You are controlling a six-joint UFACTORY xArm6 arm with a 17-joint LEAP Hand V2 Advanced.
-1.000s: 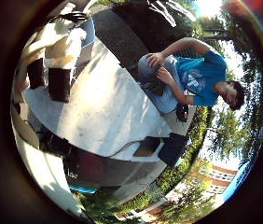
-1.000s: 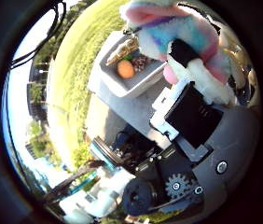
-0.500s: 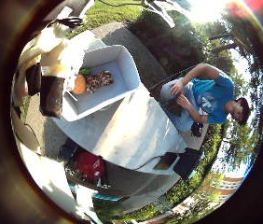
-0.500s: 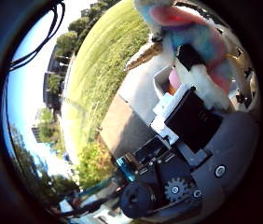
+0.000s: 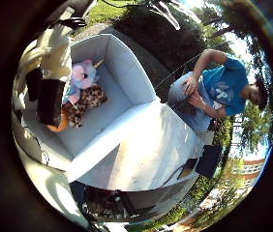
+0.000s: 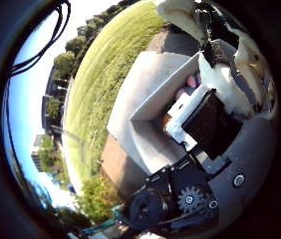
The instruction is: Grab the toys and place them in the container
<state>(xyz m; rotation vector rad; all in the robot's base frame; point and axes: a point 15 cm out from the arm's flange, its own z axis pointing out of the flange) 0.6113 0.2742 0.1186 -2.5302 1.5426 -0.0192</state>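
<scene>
The hand hangs over the white container on the white table. Inside lie a pink plush toy, a spotted toy and an orange ball. Whether its fingers are curled or spread, I cannot tell.

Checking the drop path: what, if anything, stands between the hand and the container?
Nothing visible. The hand hangs over the open-topped container, with no lid or other object across the opening. Inside lie a pastel plush, a spotted toy and an orange ball.
</scene>
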